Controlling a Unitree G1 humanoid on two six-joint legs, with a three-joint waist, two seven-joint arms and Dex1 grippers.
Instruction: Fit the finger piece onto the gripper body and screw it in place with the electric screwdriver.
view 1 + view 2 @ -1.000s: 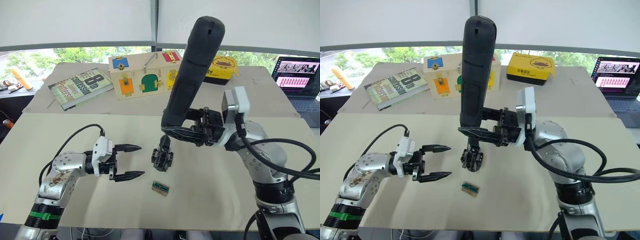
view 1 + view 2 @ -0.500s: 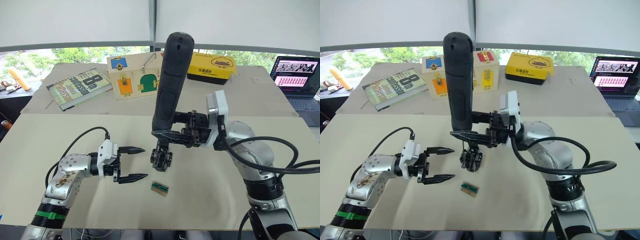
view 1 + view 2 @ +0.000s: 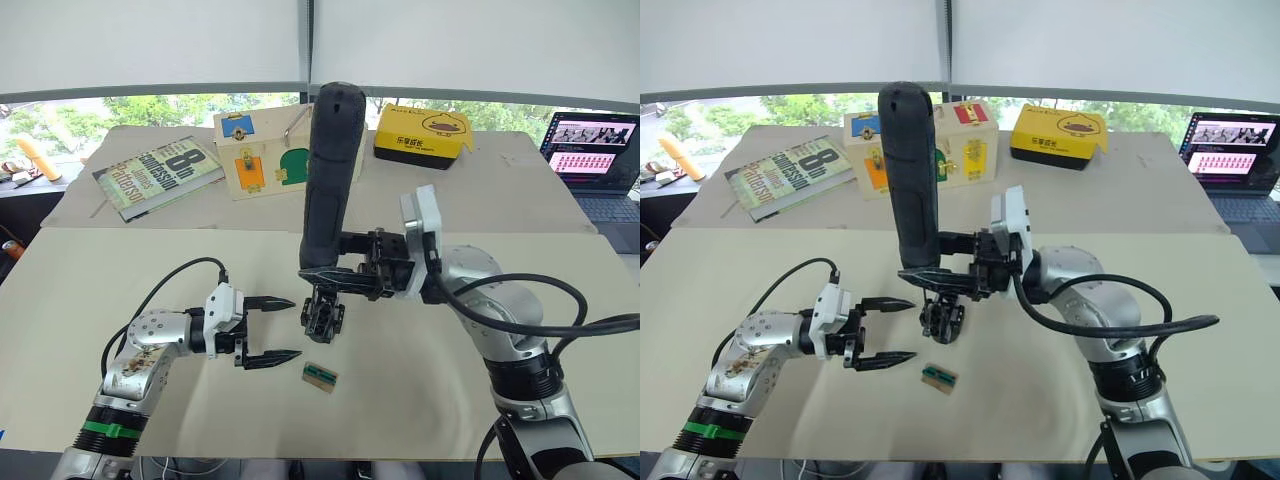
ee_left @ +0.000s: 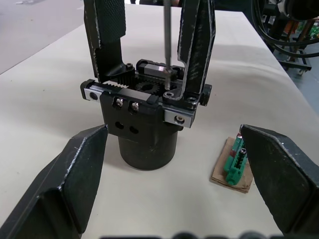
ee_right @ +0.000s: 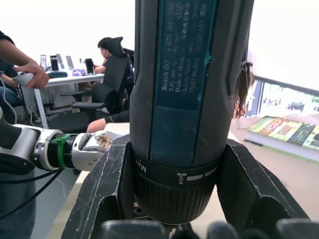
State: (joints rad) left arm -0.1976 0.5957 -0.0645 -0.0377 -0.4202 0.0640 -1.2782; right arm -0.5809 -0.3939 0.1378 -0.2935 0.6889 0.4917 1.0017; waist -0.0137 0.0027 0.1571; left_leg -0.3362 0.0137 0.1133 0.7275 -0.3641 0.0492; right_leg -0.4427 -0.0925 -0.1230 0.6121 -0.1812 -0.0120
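The gripper body (image 3: 323, 318) stands upright mid-table, a black block on a round base (image 4: 149, 124). Two black finger pieces (image 4: 197, 45) rise from its top; I cannot tell how firmly they sit. The electric screwdriver (image 3: 328, 180) stands almost upright above it, its thin bit (image 4: 167, 30) coming down between those pieces onto the top. My right gripper (image 3: 335, 275) is shut around the screwdriver's lower end (image 5: 184, 99). My left gripper (image 3: 295, 328) is open just left of the gripper body, its fingers (image 4: 75, 179) either side of the base without touching it.
A small tan-and-green block (image 3: 321, 375) lies just in front of the gripper body. At the back are a book (image 3: 160, 172), a wooden latch box (image 3: 275, 145), a yellow box (image 3: 425, 130) and a laptop (image 3: 595, 150). People sit at desks (image 5: 107, 74) beyond the table.
My right arm has swung the screwdriver left from a tilt to nearly upright over the gripper body. The left gripper has crept a little to the right, closer to it, still open.
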